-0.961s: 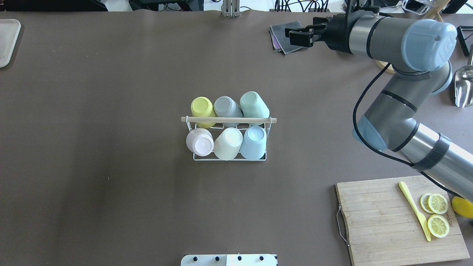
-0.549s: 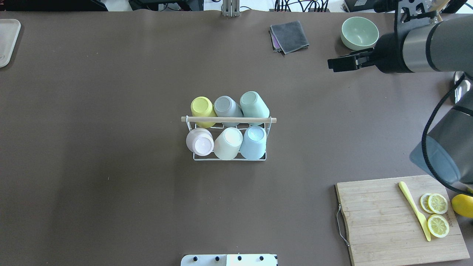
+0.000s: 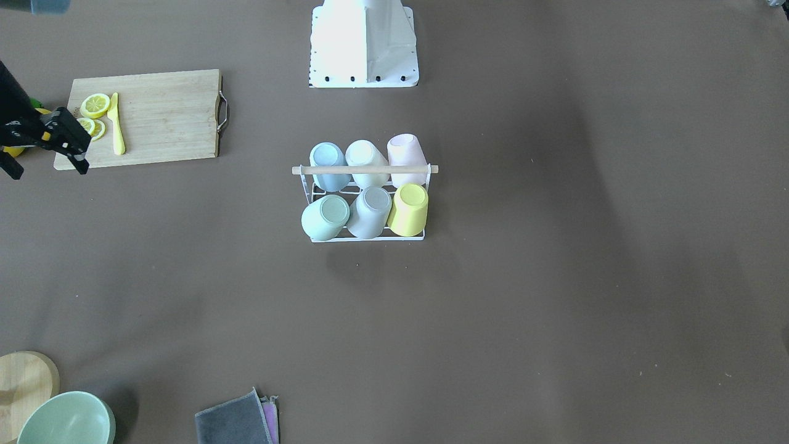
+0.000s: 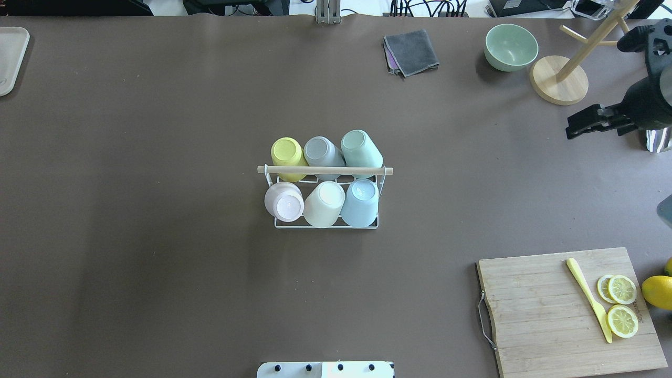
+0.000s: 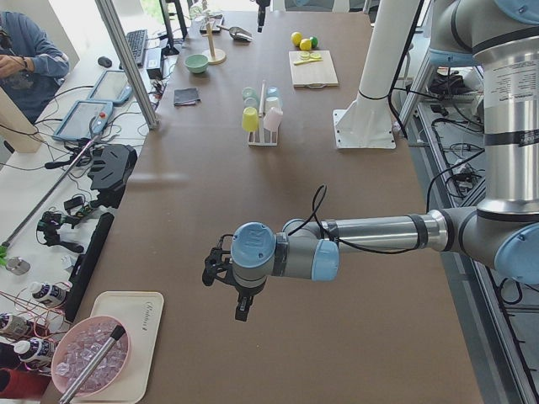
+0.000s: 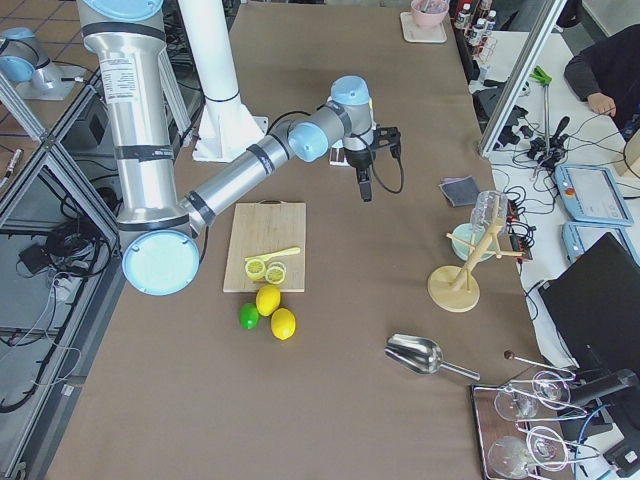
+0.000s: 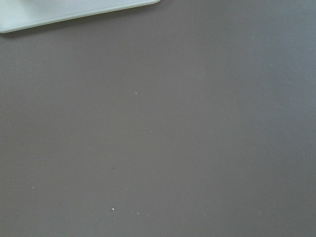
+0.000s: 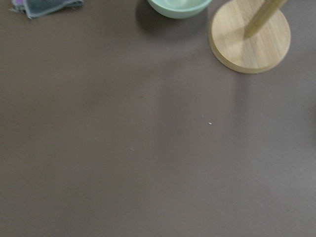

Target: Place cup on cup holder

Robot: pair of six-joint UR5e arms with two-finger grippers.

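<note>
The cup holder [image 4: 325, 170], a white wire rack with a wooden dowel across its top, stands mid-table and also shows in the front view [image 3: 363, 169]. Several pastel cups sit upside down on its prongs, among them a yellow cup [image 4: 287, 152], a mint cup [image 4: 361, 147] and a pink cup [image 4: 284, 202]. My right gripper [image 4: 575, 128] is far right of the rack, above bare table; in the front view [image 3: 49, 171] its jaws stand apart and empty. My left gripper [image 5: 223, 273] shows only in the exterior left view, far from the rack; it is open and empty.
A cutting board [image 4: 535, 315] with lemon slices and a yellow knife lies front right, a lemon [image 4: 656, 291] beside it. A green bowl [image 4: 511, 46], a wooden stand [image 4: 558, 79] and a grey cloth [image 4: 411, 51] sit at the back right. A pale tray [image 4: 10, 58] is far left.
My right arm has swung from near the grey cloth to the table's right edge, uncovering the bowl and wooden stand. The rack and cups have not moved.
</note>
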